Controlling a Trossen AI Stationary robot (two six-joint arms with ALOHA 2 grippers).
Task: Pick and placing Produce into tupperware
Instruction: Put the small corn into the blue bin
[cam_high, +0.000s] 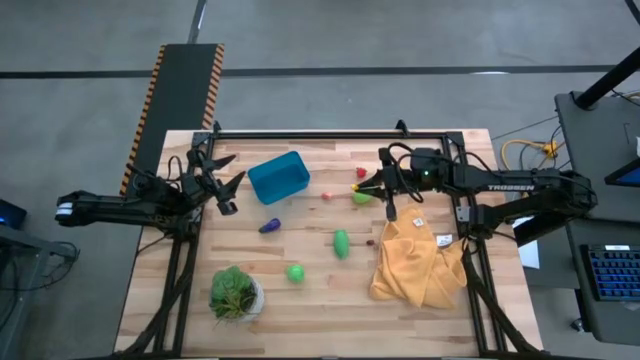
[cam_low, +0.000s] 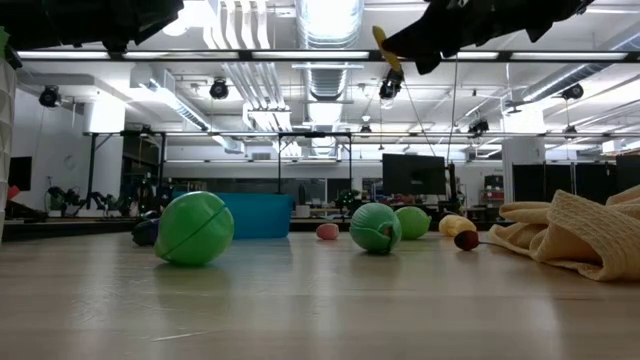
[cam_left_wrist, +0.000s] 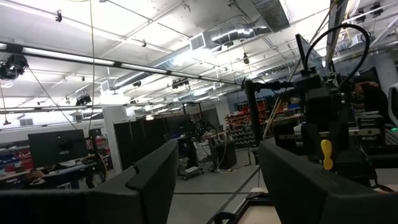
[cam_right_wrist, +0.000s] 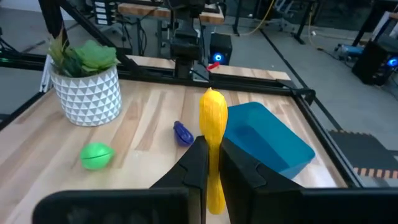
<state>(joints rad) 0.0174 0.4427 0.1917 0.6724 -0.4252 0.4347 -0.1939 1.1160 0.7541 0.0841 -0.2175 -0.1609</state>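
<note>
My right gripper (cam_right_wrist: 214, 148) is shut on the yellow banana (cam_right_wrist: 212, 118) and hovers above the table right of the teal tub (cam_high: 279, 177). The same tub (cam_right_wrist: 264, 140) lies ahead of it in the right wrist view. The purple eggplant (cam_high: 269, 226), green pieces (cam_high: 341, 243) (cam_high: 295, 272) (cam_high: 362, 197) and small red pieces (cam_high: 361, 172) (cam_high: 326, 196) rest on the table. My left gripper (cam_high: 225, 180) is open, left of the tub, raised off the table. My right gripper pinches the banana between its two fingers (cam_right_wrist: 196, 165). The banana stands upright across the fingers, and its ends stick out above and below them. It is lifted clear of the table, as the banana (cam_low: 385, 50) high in the low view shows.
A mustard-yellow cloth (cam_high: 415, 265) lies crumpled at the table's right near side. A leafy plant in a white pot (cam_high: 236, 293) stands at the near left. Bare wood shows between the tub and the eggplant.
</note>
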